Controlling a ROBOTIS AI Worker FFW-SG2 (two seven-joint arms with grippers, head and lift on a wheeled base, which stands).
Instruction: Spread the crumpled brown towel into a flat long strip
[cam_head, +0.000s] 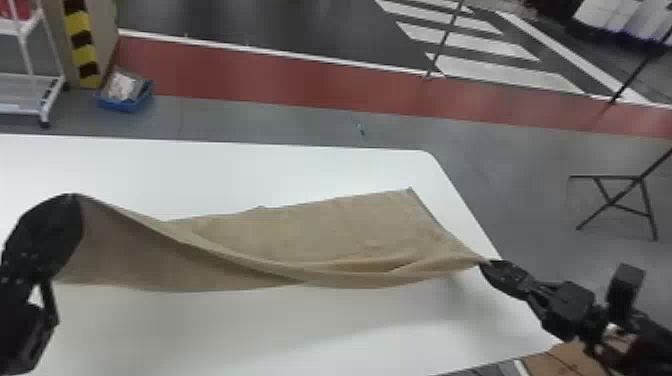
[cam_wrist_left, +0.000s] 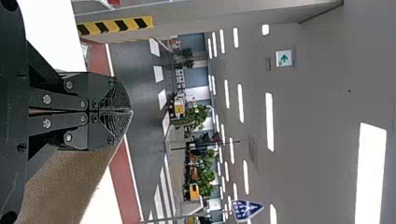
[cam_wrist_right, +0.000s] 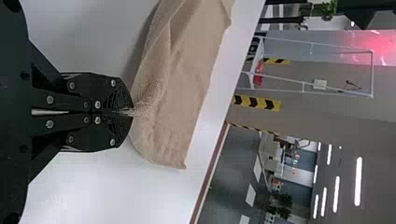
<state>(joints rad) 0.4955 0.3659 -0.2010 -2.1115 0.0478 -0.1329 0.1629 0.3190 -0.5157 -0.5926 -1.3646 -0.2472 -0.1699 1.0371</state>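
We see a long brown cloth towel (cam_head: 325, 225) stretched left to right over a smooth white table (cam_head: 210, 335) with a rounded far right corner. Its left end rises to the tips of the black left gripper (cam_head: 75, 198), and its near right corner runs up to the black right gripper (cam_head: 486, 265). Between them we make out a twisting fold (rather like a loose ribbon) along the near side; beyond it the cloth spreads more evenly. On the floor past the table's far side, to our left, a blue open bin (cam_head: 116, 106) sits beside a pillar with yellow-and-black stripes (cam_head: 79, 45).
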